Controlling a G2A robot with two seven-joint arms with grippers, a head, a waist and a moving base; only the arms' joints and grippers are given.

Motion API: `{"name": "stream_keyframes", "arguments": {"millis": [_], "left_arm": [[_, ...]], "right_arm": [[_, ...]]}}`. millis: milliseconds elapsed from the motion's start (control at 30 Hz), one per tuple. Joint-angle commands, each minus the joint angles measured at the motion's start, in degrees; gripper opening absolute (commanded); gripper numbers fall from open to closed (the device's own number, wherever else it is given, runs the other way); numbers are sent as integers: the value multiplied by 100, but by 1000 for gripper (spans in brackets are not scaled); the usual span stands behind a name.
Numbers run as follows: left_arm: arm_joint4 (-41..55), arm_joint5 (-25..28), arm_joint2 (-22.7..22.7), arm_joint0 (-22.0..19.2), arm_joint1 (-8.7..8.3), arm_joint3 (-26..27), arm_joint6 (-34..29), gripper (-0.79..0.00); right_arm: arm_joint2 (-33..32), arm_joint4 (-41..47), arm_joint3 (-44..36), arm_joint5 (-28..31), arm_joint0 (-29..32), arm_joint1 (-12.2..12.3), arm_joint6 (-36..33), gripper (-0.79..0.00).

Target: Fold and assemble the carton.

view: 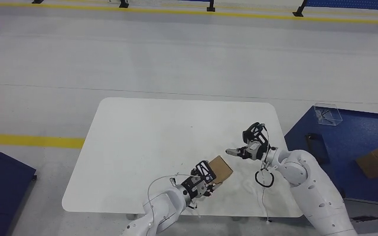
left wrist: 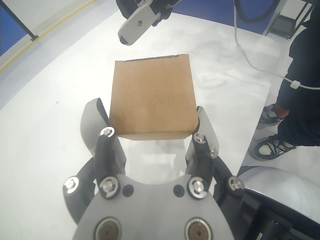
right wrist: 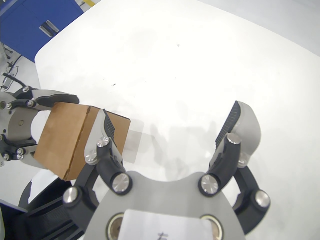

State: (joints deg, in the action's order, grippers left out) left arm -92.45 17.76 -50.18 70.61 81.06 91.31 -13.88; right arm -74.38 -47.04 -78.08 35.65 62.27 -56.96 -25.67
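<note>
From above, nearest of all is the left claw (view: 208, 177), over the table's (view: 147, 153) near edge, right of the middle. It is clamped on the brown carton (view: 221, 169). The carton is folded into a closed box and juts from the claw toward the table's right side. The right claw (view: 238, 153) hangs just beyond the carton's far end, over the table toward its right edge. A blue cabinet (view: 331, 147) stands off that edge.

In the left wrist view, the left claw (left wrist: 151, 111) pinches the carton (left wrist: 152, 93) by its two side faces, one finger pad against each. The broad brown face turns up toward the camera. Its far edge shows a thin line of corrugated board. The right claw (left wrist: 123, 18) hangs past that edge, apart from the carton, above the white table (left wrist: 50, 126).

In the right wrist view, the right claw (right wrist: 170, 113) is spread wide and grips nothing, with bare table (right wrist: 175, 38) showing between its fingers. The carton (right wrist: 65, 138) is tilted, with a seam running across its upper face, and sits in the left claw (right wrist: 43, 129). The carton is held clear of the table. The blue cabinet (right wrist: 37, 13) stands beyond the table's corner.
</note>
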Motion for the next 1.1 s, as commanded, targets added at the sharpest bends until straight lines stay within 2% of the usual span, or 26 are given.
{"name": "stream_keyframes", "arguments": {"millis": [0,133,267,400,533,567,600,633,667,700,867,1000,1067], "left_arm": [[-1247,-581,143,15,-16,286,-314,-785],[-3287,-1321,719,147,-2,580,-1056,-785],[-4394,-1839,1138,138,93,296,-1645,-785],[-4896,-1820,1493,-29,253,-164,-2207,-785],[-5119,-1513,1692,-227,401,-577,-2639,-785],[-5133,-1452,1733,-245,435,-619,-2716,-597],[-5088,-1362,1753,-252,464,-651,-2764,-477],[-5033,-1252,1761,-260,489,-686,-2798,-222],[-4990,-1167,1762,-270,508,-694,-2791,-40],[-4977,-1093,1755,-267,522,-709,-2814,0],[-4878,-707,1713,-93,511,-376,-2494,0],[-4830,-370,1528,220,420,302,-2322,0],[-4494,-326,1294,434,364,769,-2080,0]], "right_arm": [[-89,-114,-58,-118,84,11,232,0],[-272,-142,-93,-158,212,40,435,0],[-334,-146,-66,-164,262,50,490,0],[-310,-139,-7,-159,270,46,488,0],[-298,-71,111,-200,198,37,451,0],[-300,-39,147,-232,176,33,449,0],[-298,-16,176,-261,152,30,426,0],[-298,47,201,-276,133,26,414,0],[-299,103,231,-277,114,23,395,0],[-298,156,266,-292,94,21,352,0],[-260,313,382,-328,-12,8,161,0],[-218,346,460,-332,-64,0,91,0],[-195,357,480,-311,-70,-5,98,0]]}}
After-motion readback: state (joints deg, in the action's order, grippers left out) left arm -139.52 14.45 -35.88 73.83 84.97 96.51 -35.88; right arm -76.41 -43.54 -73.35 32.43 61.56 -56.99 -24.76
